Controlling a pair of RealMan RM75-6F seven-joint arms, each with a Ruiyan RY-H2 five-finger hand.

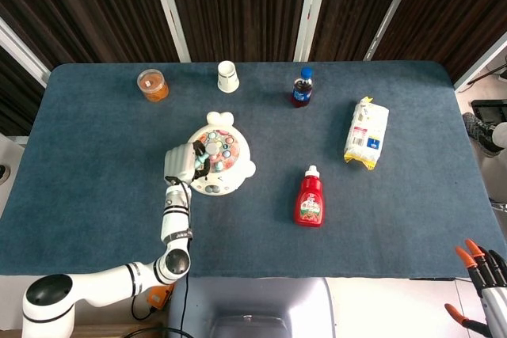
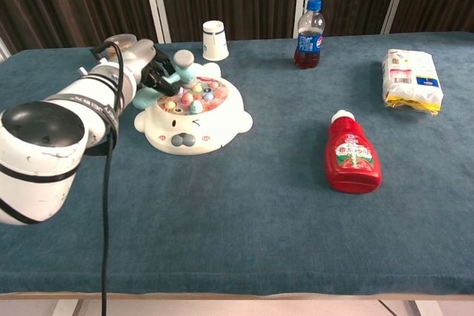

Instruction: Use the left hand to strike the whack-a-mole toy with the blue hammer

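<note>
The whack-a-mole toy is a white animal-shaped base with several coloured pegs on top, left of the table's middle. My left hand sits at the toy's left edge and grips the blue hammer by its handle. The hammer head hangs just above the pegs at the toy's back left. My right hand shows only in the head view, off the table at the bottom right corner, its orange-tipped fingers apart and holding nothing.
An orange-filled cup and a white paper cup stand at the back. A cola bottle, a red ketchup bottle and a white snack bag lie to the right.
</note>
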